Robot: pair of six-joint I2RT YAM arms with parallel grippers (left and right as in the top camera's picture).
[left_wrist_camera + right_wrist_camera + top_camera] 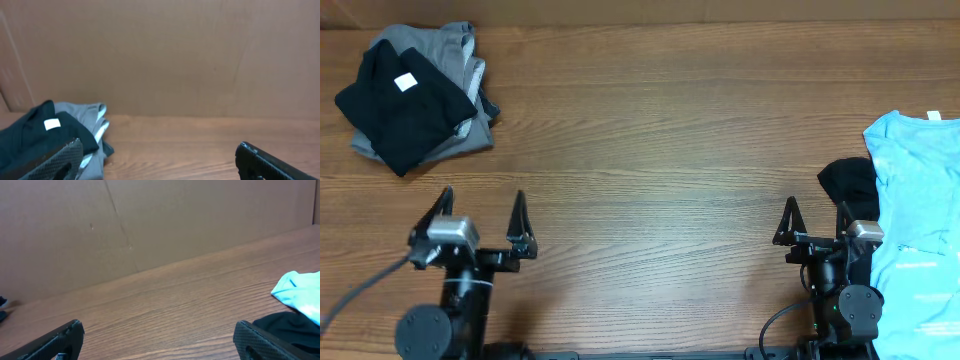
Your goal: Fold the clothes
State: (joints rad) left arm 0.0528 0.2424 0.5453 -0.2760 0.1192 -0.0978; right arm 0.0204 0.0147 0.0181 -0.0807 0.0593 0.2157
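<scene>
1. The left gripper point(483, 196) sits at the near edge of the wooden table point(660, 150); its jaws are spread wide and hold nothing.
2. The right gripper point(814, 210) sits at the near right; its jaws are also wide apart and empty; a crumpled black garment point(848, 180) lies just beside its right finger.
3. A light blue shirt point(915, 220) lies spread flat along the right edge; it touches that black garment.
4. At the far left, a folded black T-shirt point(400, 105) rests on a grey garment point(455, 50), its white label point(406, 82) facing up; this pile is well apart from both grippers.
5. A brown cardboard wall point(175, 55) stands behind the table's far edge.
</scene>
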